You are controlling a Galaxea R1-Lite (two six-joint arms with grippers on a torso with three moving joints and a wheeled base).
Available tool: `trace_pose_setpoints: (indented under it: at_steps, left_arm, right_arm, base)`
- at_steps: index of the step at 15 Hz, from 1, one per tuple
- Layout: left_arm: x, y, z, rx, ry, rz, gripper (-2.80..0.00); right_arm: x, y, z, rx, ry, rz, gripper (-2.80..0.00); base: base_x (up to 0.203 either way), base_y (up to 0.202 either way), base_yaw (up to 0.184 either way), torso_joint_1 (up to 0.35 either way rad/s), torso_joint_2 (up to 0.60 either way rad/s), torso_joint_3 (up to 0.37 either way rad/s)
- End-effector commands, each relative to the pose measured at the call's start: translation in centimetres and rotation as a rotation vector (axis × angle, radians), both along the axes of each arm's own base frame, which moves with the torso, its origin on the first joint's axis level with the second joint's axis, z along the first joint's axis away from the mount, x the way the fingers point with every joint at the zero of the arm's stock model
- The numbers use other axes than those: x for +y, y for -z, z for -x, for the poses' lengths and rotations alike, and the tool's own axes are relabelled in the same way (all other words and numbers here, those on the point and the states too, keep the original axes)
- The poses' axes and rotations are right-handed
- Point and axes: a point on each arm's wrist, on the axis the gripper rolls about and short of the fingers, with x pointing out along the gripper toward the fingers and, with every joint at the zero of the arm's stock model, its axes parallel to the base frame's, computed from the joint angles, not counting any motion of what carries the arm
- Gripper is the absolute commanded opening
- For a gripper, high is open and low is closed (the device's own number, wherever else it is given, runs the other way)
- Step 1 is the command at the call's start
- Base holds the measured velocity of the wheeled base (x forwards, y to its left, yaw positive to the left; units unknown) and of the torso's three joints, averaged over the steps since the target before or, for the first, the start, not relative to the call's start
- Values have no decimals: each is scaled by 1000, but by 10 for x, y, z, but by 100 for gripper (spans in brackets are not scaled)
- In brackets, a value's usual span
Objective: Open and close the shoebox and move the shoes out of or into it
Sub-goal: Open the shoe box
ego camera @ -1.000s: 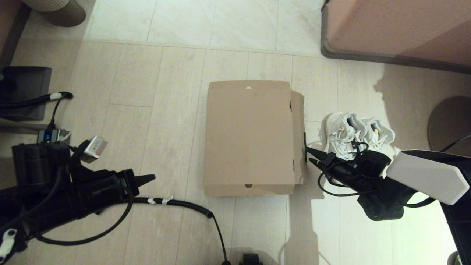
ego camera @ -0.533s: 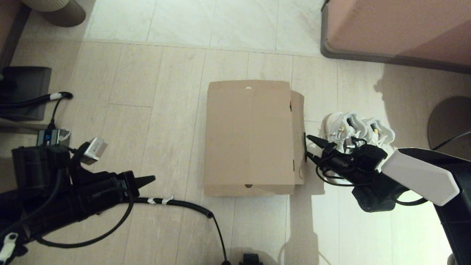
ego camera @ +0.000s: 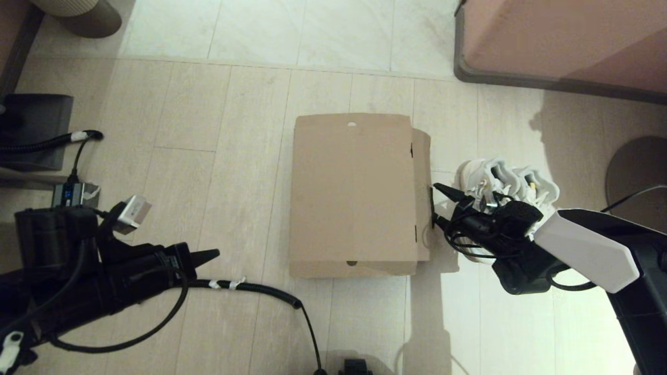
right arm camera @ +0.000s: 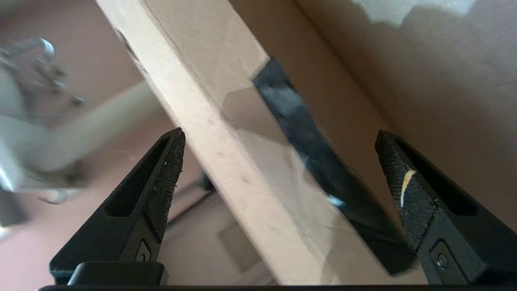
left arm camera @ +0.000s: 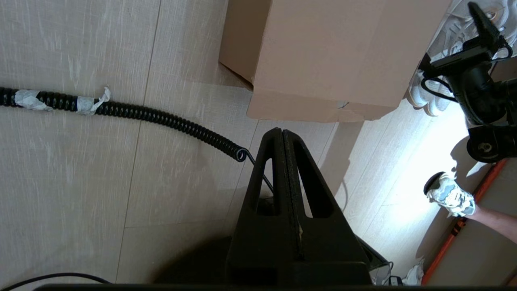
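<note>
The brown shoebox [ego camera: 354, 192] lies closed on the floor, its front flap with the dark tape strip [right arm camera: 307, 133] facing right. My right gripper [ego camera: 439, 205] is open at that flap, one fingertip above the tape and one below, its tips at the flap's edge. The flap [right arm camera: 226, 145] runs between the spread fingers in the right wrist view. The white shoes [ego camera: 508, 182] stand just right of the box, partly hidden behind my right wrist. My left gripper [ego camera: 211, 255] is shut and empty, parked low to the left of the box [left arm camera: 327, 52].
A coiled black cable [ego camera: 250, 287] lies on the floor between the left arm and the box. A pink furniture piece [ego camera: 563, 41] fills the far right corner. A round dark base [ego camera: 638, 177] sits at the right edge. A dark block [ego camera: 34, 130] stands at the left.
My right gripper has moved up and slightly left along the box's right side, closing in on the taped flap. The left arm has stayed put.
</note>
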Motion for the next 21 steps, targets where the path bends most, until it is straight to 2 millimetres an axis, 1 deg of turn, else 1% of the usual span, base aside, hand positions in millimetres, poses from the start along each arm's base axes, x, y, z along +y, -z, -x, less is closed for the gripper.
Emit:
trace_pose_setpoints:
  at_steps: [1, 2, 4, 8, 11, 15, 21]
  left_arm:
    - [0, 0, 0, 0, 1, 3, -280]
    - [0, 0, 0, 0, 1, 3, -280]
    - [0, 1, 1, 3, 1, 3, -280]
    - [0, 1, 1, 3, 1, 3, -280]
    - [0, 0, 1, -2, 1, 3, -280]
    - [0, -1, 1, -6, 1, 3, -280]
    - [1, -4, 5, -20, -5, 7, -280]
  right_arm:
    - [1, -5, -1, -5, -10, -23, 0]
    - [1, -7, -1, -6, -13, -29, 0]
    - [-1, -18, 0, -15, -18, -54, 0]
    - [-8, -48, 7, -3, -82, -128, 0]
    - [-8, -67, 15, -11, -109, -145, 0]
    - [-8, -95, 32, -18, -141, -166, 0]
    - [-8, -147, 70, -21, -224, -227, 0]
  base:
    - [0, 0, 0, 0, 0, 0]
    - [0, 0, 0, 0, 0, 0]
    - [0, 0, 0, 0, 0, 0]
    - [0, 0, 0, 0, 0, 0]
    - [0, 0, 0, 0, 0, 0]
    - [0, 0, 0, 0, 0, 0]
    - [0, 0, 0, 0, 0, 0]
